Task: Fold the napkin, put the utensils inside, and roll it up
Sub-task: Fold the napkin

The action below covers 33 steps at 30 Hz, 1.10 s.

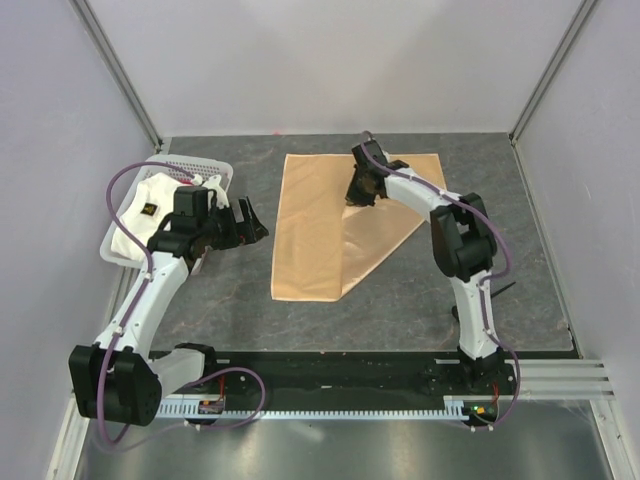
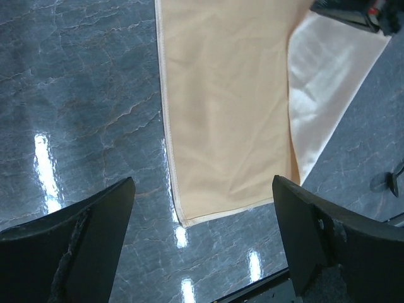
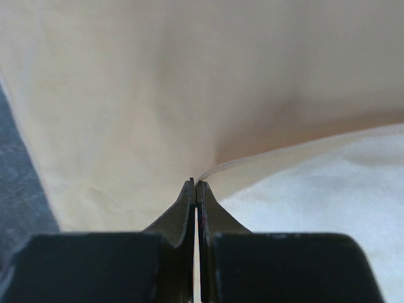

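Observation:
The peach-tan napkin point(image 1: 315, 225) lies flat mid-table, its right part turned over and showing a paler, shinier underside point(image 1: 380, 235). My right gripper point(image 1: 360, 188) hangs over the napkin's far part, shut on a thin edge of the cloth; the right wrist view shows the hem pinched between the closed tips point(image 3: 196, 184). My left gripper point(image 1: 250, 222) hovers left of the napkin, open and empty. In the left wrist view the napkin's point(image 2: 227, 107) near-left corner lies between and beyond the spread fingers point(image 2: 101, 214). A small black utensil point(image 1: 498, 290) lies under the right forearm, its ends showing on both sides.
A white basket point(image 1: 205, 165) at the back left holds a white cloth with a dark mark point(image 1: 145, 210). The black base rail point(image 1: 330, 372) runs along the near edge. Walls close in the table on three sides.

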Motion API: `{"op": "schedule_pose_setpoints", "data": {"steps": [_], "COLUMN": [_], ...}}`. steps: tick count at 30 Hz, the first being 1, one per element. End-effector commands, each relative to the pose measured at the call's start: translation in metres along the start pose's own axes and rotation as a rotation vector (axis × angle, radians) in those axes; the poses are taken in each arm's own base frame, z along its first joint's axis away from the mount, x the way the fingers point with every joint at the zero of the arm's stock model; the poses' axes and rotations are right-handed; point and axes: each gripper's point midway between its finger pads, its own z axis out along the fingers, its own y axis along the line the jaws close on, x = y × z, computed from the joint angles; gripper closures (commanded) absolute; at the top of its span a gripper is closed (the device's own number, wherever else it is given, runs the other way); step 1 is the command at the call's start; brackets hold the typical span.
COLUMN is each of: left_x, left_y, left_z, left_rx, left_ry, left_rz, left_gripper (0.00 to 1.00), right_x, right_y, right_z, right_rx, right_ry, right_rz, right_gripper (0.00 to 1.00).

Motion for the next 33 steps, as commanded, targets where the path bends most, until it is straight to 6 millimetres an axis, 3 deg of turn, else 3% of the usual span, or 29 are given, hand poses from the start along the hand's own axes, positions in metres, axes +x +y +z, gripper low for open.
{"op": "schedule_pose_setpoints", "data": {"steps": [1,5,10,15,19,33], "left_x": [-0.006,-0.002,0.0,0.002,0.007,0.018], "left_y": [-0.001,0.0,0.003,0.005,0.006,0.009], "left_z": [0.003,0.007,0.011,0.014,0.016,0.017], "left_rx": [0.011,0.015,0.003,-0.004,-0.005,-0.025], "left_ry": [-0.027,-0.005,0.005,0.016,0.032,0.039], "left_rz": [0.054,0.045,0.042,0.037,0.015,-0.035], "left_gripper": [0.03,0.03,0.03,0.03,0.03,0.04], "right_x": [-0.014,-0.028,-0.045,-0.062,-0.072,-0.11], "right_y": [0.045,0.079,0.119,0.141,0.167,0.203], "right_z": [0.025,0.046,0.049,0.06,0.057,0.061], "right_rx": [-0.096,-0.219,-0.389,-0.482,-0.607,-0.801], "right_ry": [-0.031,-0.06,-0.112,-0.151,-0.175,-0.315], "right_rz": [0.049,0.12,0.191,0.239,0.286,0.362], "right_gripper": [1.0,1.0,1.0,1.0,1.0,1.0]}}
